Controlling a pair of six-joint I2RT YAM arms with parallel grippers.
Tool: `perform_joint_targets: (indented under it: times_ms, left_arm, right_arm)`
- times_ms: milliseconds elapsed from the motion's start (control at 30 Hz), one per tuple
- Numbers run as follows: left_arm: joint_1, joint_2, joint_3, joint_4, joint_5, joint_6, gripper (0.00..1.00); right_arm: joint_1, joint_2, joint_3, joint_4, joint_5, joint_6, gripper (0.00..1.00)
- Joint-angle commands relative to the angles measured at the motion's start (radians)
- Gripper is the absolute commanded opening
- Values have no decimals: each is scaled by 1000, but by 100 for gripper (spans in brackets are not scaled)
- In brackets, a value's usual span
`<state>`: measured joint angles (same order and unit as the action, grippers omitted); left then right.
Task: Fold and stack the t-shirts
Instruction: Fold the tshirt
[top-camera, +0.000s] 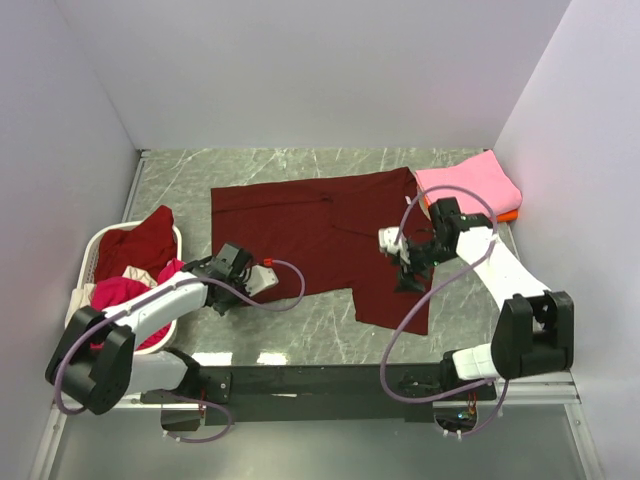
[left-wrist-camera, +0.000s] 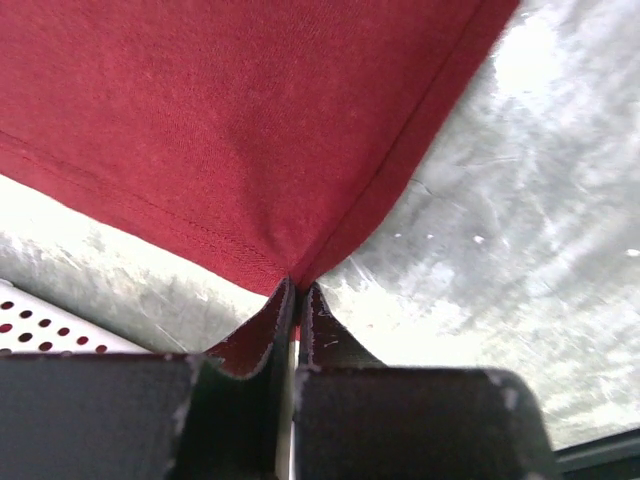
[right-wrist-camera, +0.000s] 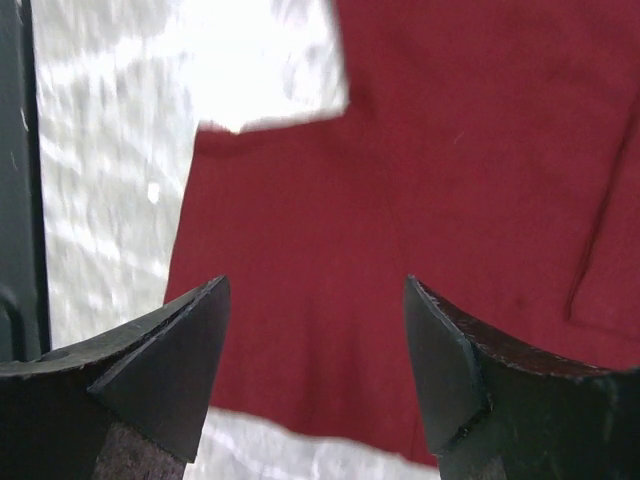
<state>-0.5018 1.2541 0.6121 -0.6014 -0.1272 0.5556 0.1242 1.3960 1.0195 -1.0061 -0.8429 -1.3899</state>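
The grey marbled table (top-camera: 250, 165) carries the whole job. The large dark maroon t-shirt (top-camera: 310, 220) lies spread across its middle, mostly flat, with a lower section hanging toward me on the right. The white basket (top-camera: 92, 262) at my left holds the shirts yet to do, a magenta one (top-camera: 118, 292) among them. In the far right corner the pink t-shirt (top-camera: 468, 186) sits folded on top of an orange one (top-camera: 508, 215), which I take as the stack.

I judge this to be the start of folding the maroon shirt. My left gripper (left-wrist-camera: 296, 290) is clamped on a hemmed corner of it at the near left edge, the cloth pinched tight between the fingers. My right gripper (right-wrist-camera: 315, 350) hovers over the shirt's near right section with its jaws standing wide apart and nothing in them.

Next I need the right one down on that edge and closed, so both lift together and carry the cloth over evenly without dragging it askew
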Motion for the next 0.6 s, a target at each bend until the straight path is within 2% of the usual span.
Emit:
perform_joint_targets:
  times_ms: [0,133,267,400,567]
  left_arm:
    - [-15,-51,3,-18,57,1,0]
    - [-30,-65,0,-12,72,4,0]
    - [-43,-82,3,-8,67,6,0]
    - [-44,-105,-3,5,60,4,0]
    - [-46,-131,-6,9,54,3,0]
  right_arm:
    - [-6,-75,-88,-39,143,-176,77]
    - [-6,-121,-222,-8,318,-308,77]
    - [-8,-143,-344,8,448,-438,68]
    - [-8,-196,-366,-94,435,-523,62]
    - [-9,-272,-377,-127,441,-560,56]
